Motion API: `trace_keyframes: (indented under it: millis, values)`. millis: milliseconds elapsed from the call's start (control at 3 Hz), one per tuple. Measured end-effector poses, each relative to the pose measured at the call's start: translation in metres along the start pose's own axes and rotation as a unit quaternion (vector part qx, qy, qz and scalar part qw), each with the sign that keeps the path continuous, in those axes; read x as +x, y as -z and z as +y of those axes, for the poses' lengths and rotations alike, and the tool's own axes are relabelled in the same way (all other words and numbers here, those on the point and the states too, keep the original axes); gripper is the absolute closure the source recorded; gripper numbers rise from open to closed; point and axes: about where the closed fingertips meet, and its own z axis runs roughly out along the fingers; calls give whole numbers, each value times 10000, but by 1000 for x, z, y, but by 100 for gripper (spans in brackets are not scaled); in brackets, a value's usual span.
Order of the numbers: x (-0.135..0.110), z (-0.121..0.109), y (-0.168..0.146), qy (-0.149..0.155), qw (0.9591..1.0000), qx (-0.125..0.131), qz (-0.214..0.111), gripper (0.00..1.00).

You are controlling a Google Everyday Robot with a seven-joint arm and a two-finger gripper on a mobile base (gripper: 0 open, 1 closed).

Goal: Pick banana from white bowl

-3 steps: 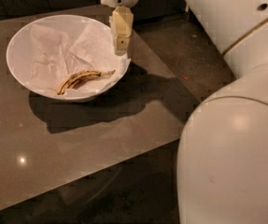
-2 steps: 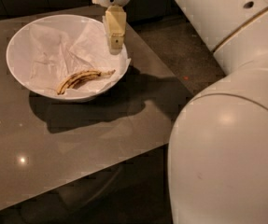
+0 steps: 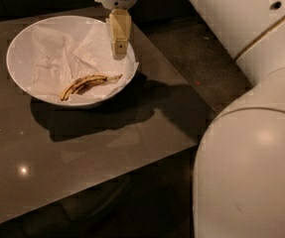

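1. The gripper (image 3: 119, 49) hangs over the far right part of the white bowl (image 3: 16, 53). It points down, with its tip well above the crumpled paper (image 3: 57, 53) that lines the bowl.
2. The gripper is seen side-on as one narrow tan shape, so it cannot be told whether the jaws are open or closed. Nothing appears to be held in them.
3. The banana (image 3: 85, 83) lies on the paper in the near part of the bowl. It is dark-streaked and curved, with its stem end pointing right towards the rim.
4. The gripper tip is apart from the banana. It sits behind the fruit and a little to the right, nearer the stem end than the middle.
5. Judged from this, the approach to the bowl is not yet done, and the grasp has not begun: the banana is untouched and resting in place.
6. What is left is to bring the jaws over the body of the banana, lower them around it, close, and lift it clear of the rim.
7. The bowl stands on a dark, glossy tabletop (image 3: 82, 157), and the robot's white arm (image 3: 251, 148) fills the right side of the view.
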Motion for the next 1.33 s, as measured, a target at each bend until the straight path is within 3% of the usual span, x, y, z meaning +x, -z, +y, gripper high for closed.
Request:
trace_keyframes:
  millis: [333,1333]
  values:
    - [2,15,-14,-139,9997,-213,31,0]
    - [-3,14,-18,-44,9999,-116,-104,0]
